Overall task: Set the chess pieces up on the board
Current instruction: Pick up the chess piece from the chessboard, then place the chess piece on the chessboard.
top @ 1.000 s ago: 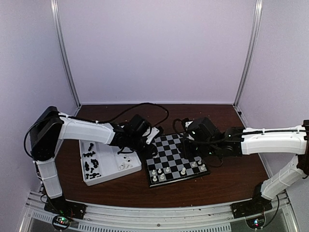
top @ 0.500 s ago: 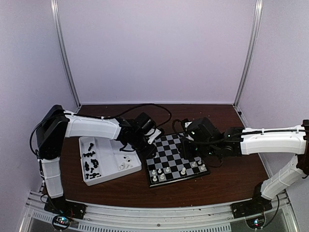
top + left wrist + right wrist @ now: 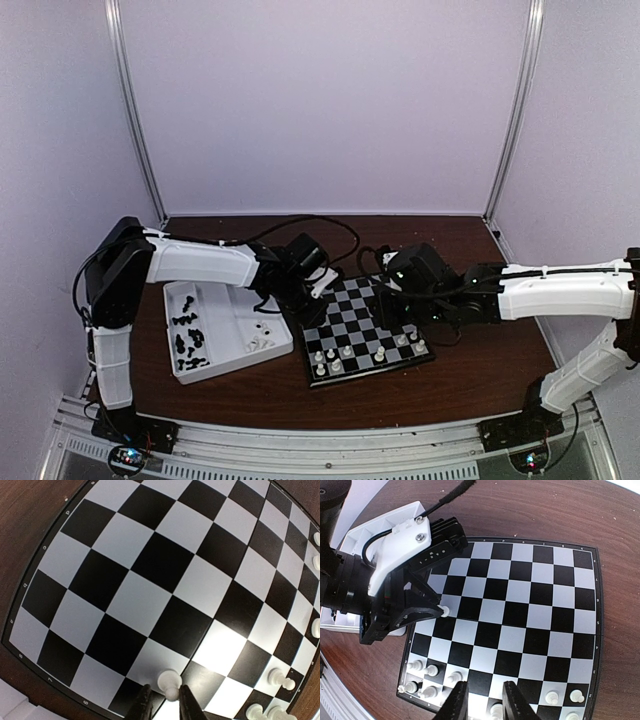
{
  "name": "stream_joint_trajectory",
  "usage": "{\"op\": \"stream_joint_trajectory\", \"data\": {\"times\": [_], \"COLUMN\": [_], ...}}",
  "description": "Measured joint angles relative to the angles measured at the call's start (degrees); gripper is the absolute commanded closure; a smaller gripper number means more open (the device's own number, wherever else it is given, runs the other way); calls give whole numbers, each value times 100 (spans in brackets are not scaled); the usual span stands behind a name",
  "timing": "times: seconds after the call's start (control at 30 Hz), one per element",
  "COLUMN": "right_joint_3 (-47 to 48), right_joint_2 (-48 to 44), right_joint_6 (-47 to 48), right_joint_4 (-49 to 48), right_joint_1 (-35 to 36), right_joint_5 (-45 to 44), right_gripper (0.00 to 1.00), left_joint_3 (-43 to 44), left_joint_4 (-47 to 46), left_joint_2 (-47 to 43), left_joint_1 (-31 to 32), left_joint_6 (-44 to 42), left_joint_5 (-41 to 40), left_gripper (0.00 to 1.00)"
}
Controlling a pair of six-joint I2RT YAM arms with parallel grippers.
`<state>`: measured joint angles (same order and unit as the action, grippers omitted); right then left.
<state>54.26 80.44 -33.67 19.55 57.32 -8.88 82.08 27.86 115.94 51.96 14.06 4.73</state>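
Left fingers (image 3: 141, 706) pinch my white pawn (image 3: 169, 682) upright over the board (image 3: 150, 565), apparently not yet touching down; right fingers (image 3: 457, 702) hang apart, empty, farther from it.

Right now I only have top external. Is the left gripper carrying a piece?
Observer: Yes. The left wrist view shows the left gripper shut on a white pawn over the board.
Operator: And the right gripper?
Observer: The right wrist view shows the right gripper open, holding nothing.
Operator: What's on the board?
Observer: In the right wrist view, only white pieces, clustered toward its two near corners.
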Motion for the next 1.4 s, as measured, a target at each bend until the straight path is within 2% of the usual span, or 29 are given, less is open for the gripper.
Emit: {"op": "stream_joint_trajectory", "data": {"times": [0.23,0.33,0.67,1.4], "right_joint_3": [0,0,-83,-785], "right_joint_2": [0,-4,-157,-1274], "right_joint_6": [0,0,-22,-341], "right_joint_4": [0,0,-7,-9], "right_joint_1": [-20,-20,-31,-63], "right_joint_5": [-2,-2,-59,-815], "right_gripper": [74,74,74,74], "left_joint_3": [11,13,197,625], "left_joint_4": [35,37,59,63], "left_joint_2": [0,0,0,0], "left_joint_1": [0,0,146,811], "left_joint_6": [-7,-13,-11,-195], "left_joint_5": [13,44,367,1056], "left_gripper": [98,100,100,98]}}
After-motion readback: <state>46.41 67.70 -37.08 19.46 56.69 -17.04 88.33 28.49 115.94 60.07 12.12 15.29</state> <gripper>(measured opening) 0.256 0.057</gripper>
